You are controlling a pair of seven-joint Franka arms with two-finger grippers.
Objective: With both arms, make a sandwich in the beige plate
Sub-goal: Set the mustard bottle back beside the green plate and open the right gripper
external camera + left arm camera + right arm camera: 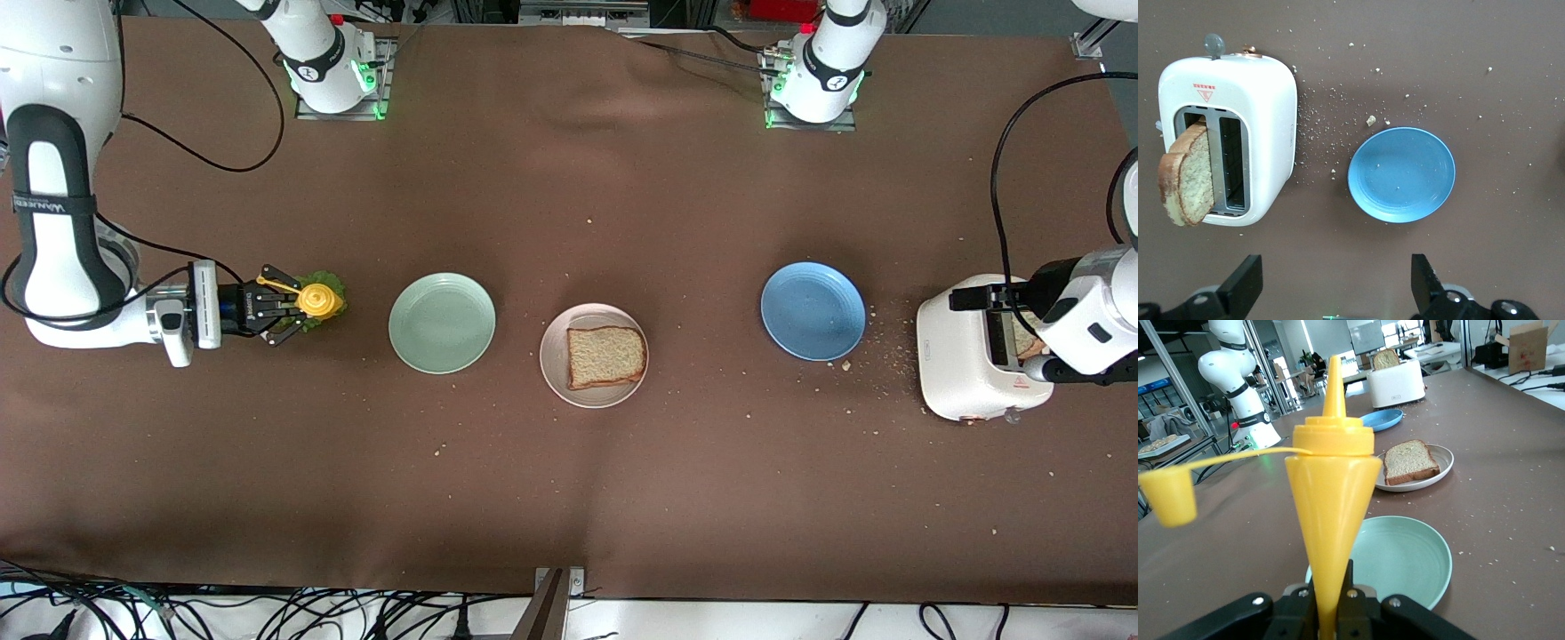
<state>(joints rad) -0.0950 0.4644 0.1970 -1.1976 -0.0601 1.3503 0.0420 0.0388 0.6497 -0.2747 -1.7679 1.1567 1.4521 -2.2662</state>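
Beige plate (553, 377) holding one bread slice (605, 356), right tool (286, 305) clamped on yellow bottle (318, 300), left tool (1337, 283) apart over toaster (965, 373).

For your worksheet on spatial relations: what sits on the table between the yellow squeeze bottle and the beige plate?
The mint green plate, empty, lies between the yellow squeeze bottle and the beige plate; front view shows it.

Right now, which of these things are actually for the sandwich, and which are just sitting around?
For the sandwich:
- beige plate with one bread slice on it
- second bread slice standing in the toaster
- lettuce leaf beneath the yellow squeeze bottle

Just lying about:
- mint green plate
- blue plate
- crumbs beside the toaster
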